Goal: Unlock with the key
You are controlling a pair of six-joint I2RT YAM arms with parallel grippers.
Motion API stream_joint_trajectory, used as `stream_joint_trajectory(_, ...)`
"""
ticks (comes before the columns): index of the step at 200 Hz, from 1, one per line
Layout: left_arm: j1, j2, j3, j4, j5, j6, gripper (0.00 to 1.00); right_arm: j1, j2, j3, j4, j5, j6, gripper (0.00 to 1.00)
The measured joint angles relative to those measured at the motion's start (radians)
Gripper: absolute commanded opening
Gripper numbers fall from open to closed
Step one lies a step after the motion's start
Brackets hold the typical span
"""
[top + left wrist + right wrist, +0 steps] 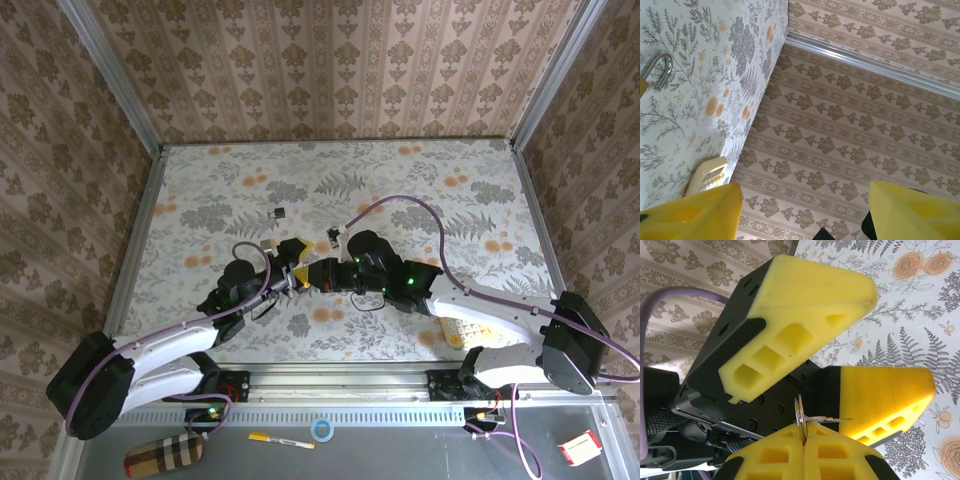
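Observation:
My right gripper (804, 440) is shut on the key (832, 420). Its metal ring and thin blade stick out above the pressed yellow pads, and the head is hidden between them. My left gripper (805, 210) is open, and its two yellow fingers (790, 305) stand beside the key without touching it. In the top view both grippers meet at the table's middle, left gripper (293, 275) facing right gripper (322, 272). The brass padlock (332, 240) lies just beyond them. Its silver shackle (660, 70) shows at the left wrist view's upper left.
A small dark object (280, 212) lies on the floral table farther back. A cream ribbed block (465, 330) sits under the right arm. Patterned walls enclose the table on three sides. A plaid case (163, 455), a tape roll (321, 430) and a pen (280, 440) lie on the front ledge.

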Motion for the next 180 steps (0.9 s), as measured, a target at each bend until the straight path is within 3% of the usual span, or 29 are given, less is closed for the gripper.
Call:
stream_joint_trajectory(17,0.0,-0.011,-0.002,-0.005,-0.006,-0.003,0.52,0.001,0.0,-0.006,0.009,0.0,0.003,0.0)
stream_joint_trajectory(121,0.016,-0.087,-0.01,-0.074,-0.014,0.018,0.29,0.001,-0.027,-0.051,0.023,0.0,0.003,0.0)
stream_joint_trajectory(180,0.035,-0.112,-0.01,-0.127,-0.012,0.027,0.23,0.001,-0.029,-0.051,0.023,0.001,0.003,0.0)
